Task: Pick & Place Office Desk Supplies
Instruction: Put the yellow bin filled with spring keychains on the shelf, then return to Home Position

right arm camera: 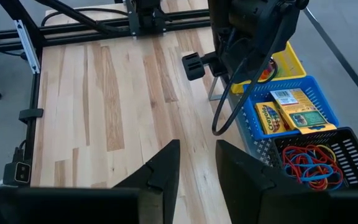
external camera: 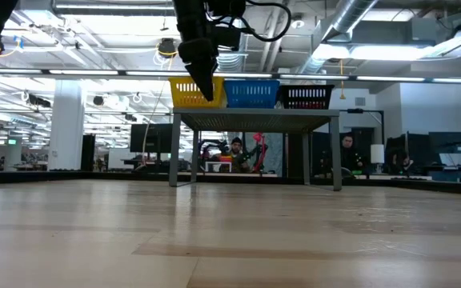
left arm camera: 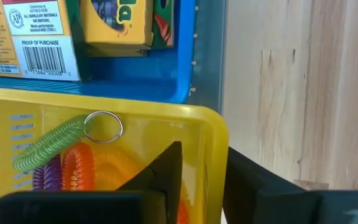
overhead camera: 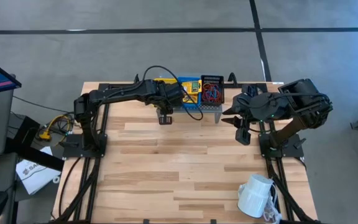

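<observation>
Overhead camera looks down at a slant; low one sits level, facing the riser beneath the left gripper. Left wrist camera is close above the yellow bin; right wrist's, farther, shares it

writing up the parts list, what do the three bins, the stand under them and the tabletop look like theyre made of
The yellow bin and blue bin look like glossy moulded plastic, with slotted walls and rounded rims. The black bin looks like slotted moulded plastic too. The riser looks like matte grey perforated metal. The tabletop is pale wood in jointed strips with a satin finish.
</observation>
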